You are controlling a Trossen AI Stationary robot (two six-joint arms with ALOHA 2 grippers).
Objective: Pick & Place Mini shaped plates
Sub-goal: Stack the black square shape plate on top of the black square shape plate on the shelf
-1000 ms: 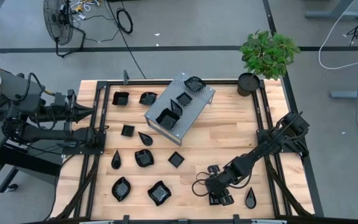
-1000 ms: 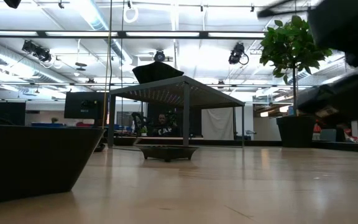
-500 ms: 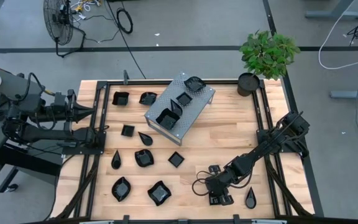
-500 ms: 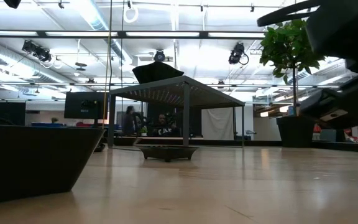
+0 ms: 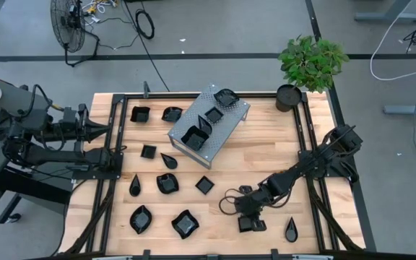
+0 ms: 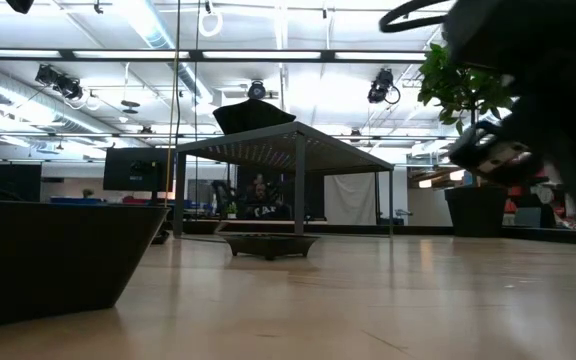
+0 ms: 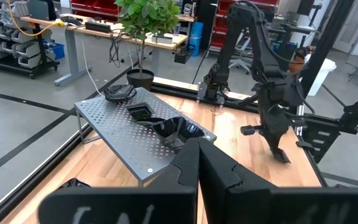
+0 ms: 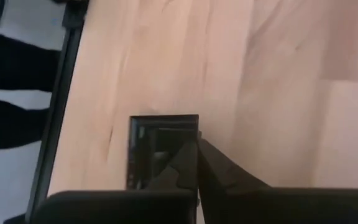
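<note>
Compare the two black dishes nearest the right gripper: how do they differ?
The square dish has four straight sides; the teardrop dish narrows to a point. The square dish is held in the right gripper; the teardrop dish lies apart, nearer the table's right rail. Both are small and black.

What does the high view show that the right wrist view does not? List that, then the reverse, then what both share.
Only the high view: the grey metal box carrying several mini shaped plates, the other plates spread over the table's left half, a teardrop plate, the plant pot, and the left gripper waiting at the left edge.
Only the right wrist view: a close look down into the square plate, showing its inner walls.
Both: that square plate held in the right gripper, just above the wooden table.
</note>
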